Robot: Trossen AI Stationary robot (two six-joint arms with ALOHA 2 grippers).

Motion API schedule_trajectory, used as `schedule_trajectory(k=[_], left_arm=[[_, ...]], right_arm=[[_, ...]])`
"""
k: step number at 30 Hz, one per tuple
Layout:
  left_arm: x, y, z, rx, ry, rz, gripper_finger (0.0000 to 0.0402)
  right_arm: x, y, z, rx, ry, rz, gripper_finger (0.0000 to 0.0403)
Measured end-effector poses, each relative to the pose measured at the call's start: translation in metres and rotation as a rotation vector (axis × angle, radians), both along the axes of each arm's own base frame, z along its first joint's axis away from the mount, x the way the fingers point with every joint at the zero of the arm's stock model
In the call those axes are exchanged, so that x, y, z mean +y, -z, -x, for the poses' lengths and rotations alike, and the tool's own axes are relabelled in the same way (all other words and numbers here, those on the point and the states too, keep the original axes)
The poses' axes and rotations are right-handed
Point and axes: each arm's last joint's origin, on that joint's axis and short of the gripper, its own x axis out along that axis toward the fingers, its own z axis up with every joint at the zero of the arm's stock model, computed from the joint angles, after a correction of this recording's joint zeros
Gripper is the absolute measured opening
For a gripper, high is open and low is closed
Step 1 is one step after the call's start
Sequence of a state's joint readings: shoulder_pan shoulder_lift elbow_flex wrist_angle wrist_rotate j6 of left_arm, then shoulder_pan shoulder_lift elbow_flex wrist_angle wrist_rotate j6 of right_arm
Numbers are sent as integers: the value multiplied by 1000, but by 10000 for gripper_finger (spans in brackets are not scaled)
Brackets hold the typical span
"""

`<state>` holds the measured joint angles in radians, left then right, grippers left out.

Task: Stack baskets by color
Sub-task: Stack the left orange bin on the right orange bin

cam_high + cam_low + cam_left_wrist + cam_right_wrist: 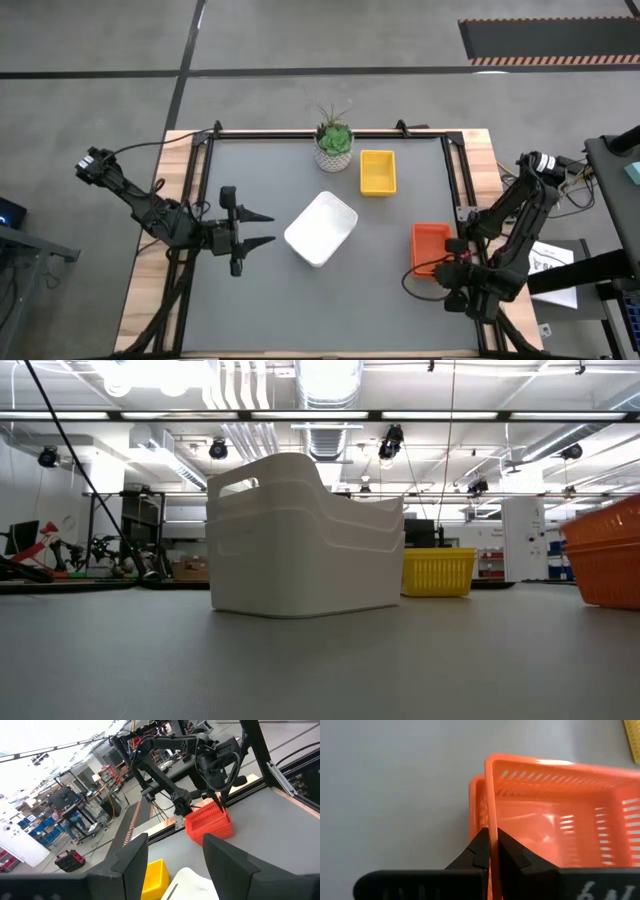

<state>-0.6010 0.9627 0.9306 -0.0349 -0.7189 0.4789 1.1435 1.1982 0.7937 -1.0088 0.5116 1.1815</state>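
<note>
Grey surface (250, 300): white baskets (321, 228) nested at centre; yellow basket (377, 171) beside plant (334, 145); orange baskets (431, 247) at right edge. Right gripper (493, 851) fingers pinch the upper orange basket's wall. Left gripper (262, 229) fingers wide, empty, near white baskets.

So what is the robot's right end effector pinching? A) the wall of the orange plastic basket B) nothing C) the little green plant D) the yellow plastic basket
A: in the right wrist view the right end effector is shut on the thin wall of the orange slotted plastic basket.
</note>
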Motion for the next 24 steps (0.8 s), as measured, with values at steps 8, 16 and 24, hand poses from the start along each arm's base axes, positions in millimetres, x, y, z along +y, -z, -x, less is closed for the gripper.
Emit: schedule_trajectory(k=[8,16,24], left_arm=[[0,0,0,-2,0,1,173],[0,0,0,-1,0,0,173],[0,0,0,0,-1,-1,173]], right_arm=[[0,2,0,0,16,9,9],[-3,-3,0,-36,128,-65,13],[-10,-15,2,-116,190,-142,68]])
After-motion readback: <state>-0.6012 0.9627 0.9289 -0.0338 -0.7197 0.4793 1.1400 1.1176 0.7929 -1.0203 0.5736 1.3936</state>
